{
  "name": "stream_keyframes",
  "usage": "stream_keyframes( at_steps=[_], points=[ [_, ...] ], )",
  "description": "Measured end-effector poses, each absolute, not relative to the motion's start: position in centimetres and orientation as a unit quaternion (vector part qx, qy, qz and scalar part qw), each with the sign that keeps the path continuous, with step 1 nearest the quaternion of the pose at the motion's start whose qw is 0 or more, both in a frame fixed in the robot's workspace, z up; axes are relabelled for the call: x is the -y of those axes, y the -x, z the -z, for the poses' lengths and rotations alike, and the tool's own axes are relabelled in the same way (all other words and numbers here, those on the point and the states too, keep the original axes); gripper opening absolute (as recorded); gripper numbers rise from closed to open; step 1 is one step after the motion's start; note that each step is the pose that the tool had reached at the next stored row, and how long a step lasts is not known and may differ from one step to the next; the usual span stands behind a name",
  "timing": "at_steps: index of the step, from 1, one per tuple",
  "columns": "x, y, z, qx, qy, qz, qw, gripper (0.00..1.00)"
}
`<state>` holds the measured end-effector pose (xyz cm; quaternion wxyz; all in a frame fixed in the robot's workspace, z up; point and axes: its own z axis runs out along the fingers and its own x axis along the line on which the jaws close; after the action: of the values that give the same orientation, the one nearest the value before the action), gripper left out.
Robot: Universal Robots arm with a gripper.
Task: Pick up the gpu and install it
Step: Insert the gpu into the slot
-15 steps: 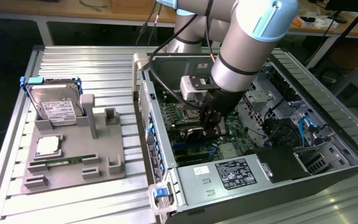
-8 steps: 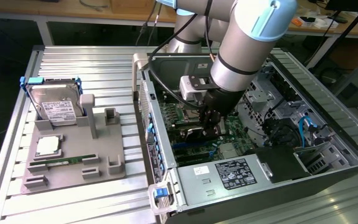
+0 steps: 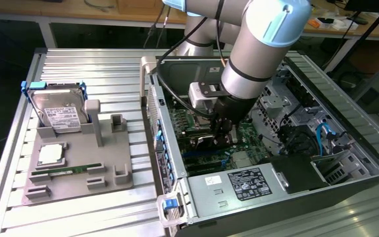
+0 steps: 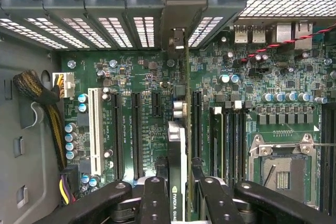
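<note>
– Jaws are closed on the gpu [image 4: 177, 145]. The gripper [image 4: 179, 187] pinches it edge-on right over the motherboard [image 4: 142, 72], bracket end toward the rear slot covers [image 4: 121, 30].
– So we're at install, not pickup?
– Yep, I'd say so. Can't really tell if its edge touches the motherboard slot yet. Seating it probably calls for a straight, square push.

The grey arm [image 3: 258, 54] is bent over from above. Its thick last part is pointed down into the open case [image 3: 347, 143]. The black gripper [image 3: 224, 134] is held low inside, near the middle, and is faced straight down. Its two black fingers [image 4: 153, 198] are closed on the thin gpu [image 4: 177, 145], which is held on its edge between them.
</note>
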<state>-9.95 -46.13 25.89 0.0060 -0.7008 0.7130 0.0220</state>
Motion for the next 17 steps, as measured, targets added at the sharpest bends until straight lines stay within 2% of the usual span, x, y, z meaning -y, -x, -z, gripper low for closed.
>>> stream_keyframes(
  at_steps=[17],
  points=[
    [46.14,9.95,-26.14,-0.709,0.705,-0.02,0.004,0.27]
  ],
)
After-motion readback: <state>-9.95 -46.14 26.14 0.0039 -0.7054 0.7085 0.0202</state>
